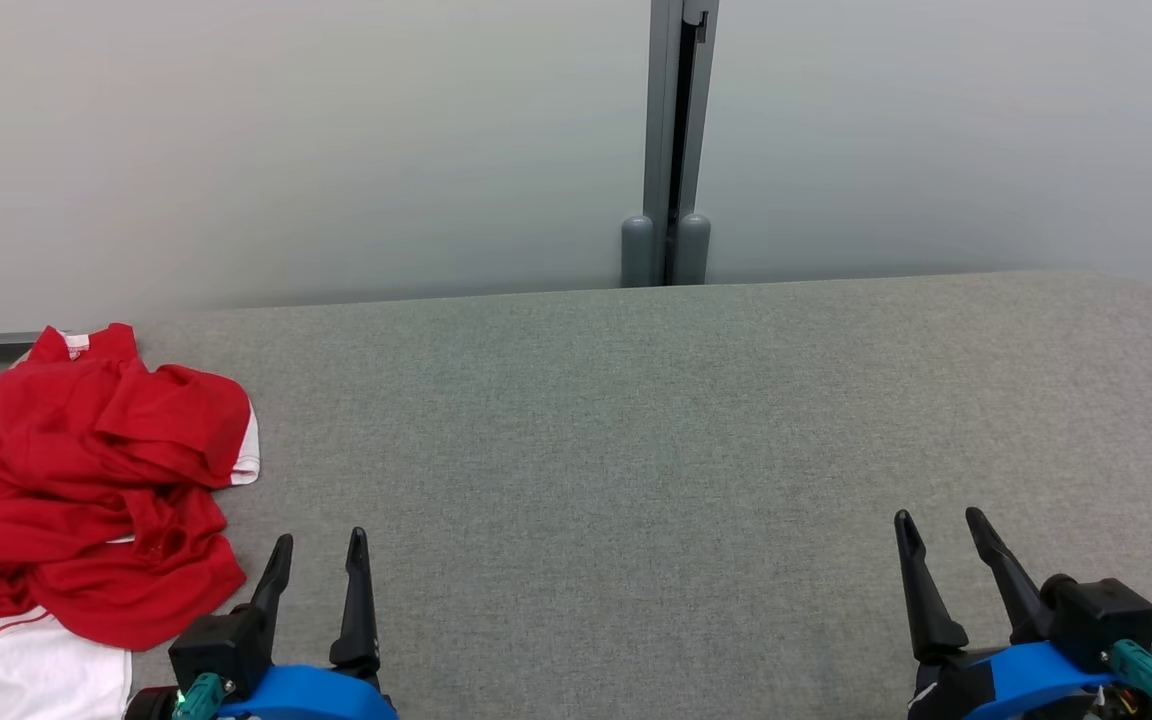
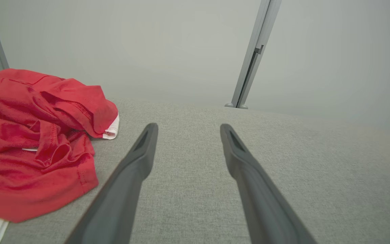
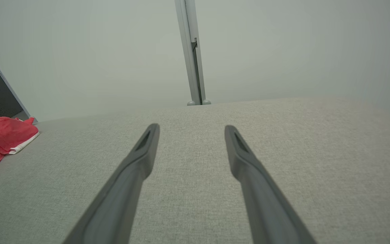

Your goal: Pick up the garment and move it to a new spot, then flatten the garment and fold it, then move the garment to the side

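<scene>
- Right, I see the garment [image 1: 86, 480], red with white trim, lying crumpled at the far left of the grey fabric table [image 1: 636, 420]. Its lower part runs off the head view's left and bottom edges.
- My left gripper [image 1: 321, 537] sits low over the table just to the right of the garment, close to its edge but apart from the cloth. Its fingers are spread with a clear gap and hold nothing.
- My right gripper [image 1: 938, 515] is well apart from the garment, over the table's right side, fingers likewise spread and empty.
- In the right wrist view the garment shows at the left edge, with a white edge turned out.
- Behind the table stands a pale wall [image 1: 336, 150] with a grey post [image 1: 674, 140] near the middle.
</scene>
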Tool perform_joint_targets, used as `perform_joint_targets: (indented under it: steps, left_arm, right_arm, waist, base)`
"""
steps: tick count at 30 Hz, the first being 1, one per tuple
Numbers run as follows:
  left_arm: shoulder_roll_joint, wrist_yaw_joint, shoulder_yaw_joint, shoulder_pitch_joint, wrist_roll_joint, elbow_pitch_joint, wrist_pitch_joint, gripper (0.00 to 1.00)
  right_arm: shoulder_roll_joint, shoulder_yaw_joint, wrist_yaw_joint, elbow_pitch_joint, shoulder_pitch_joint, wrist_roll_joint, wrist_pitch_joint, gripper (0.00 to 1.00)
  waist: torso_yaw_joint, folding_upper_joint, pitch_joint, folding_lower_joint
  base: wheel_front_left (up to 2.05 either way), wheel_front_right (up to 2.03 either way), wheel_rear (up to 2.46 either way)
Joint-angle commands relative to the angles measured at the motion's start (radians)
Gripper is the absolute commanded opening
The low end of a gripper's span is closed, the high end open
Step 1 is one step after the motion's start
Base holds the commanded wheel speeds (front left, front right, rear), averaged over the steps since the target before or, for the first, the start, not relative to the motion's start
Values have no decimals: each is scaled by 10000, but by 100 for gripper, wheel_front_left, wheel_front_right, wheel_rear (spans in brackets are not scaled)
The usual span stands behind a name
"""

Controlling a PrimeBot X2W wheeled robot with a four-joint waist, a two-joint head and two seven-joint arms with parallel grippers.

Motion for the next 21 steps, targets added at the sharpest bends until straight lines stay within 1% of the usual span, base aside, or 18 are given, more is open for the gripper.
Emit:
perform_joint_targets:
  steps: [1,8,21]
  left_arm:
    - [110,63,-27,-25,208,-16,-111,100]
    - [200,210,-151,-3,492,-25,-195,100]
    - [262,260,-92,18,261,-103,-93,100]
  right_arm:
    - [-72,-20,24,3,138,-259,-90,100]
    - [-76,-3,25,83,126,-702,-197,100]
    - [-75,-64,25,88,109,-585,-245,100]
  waist:
    - [5,0,8,0]
    - [-17,0,22,0]
    - [-16,0,121,0]
  base:
    - [0,0,0]
    - [0,0,0]
    - [0,0,0]
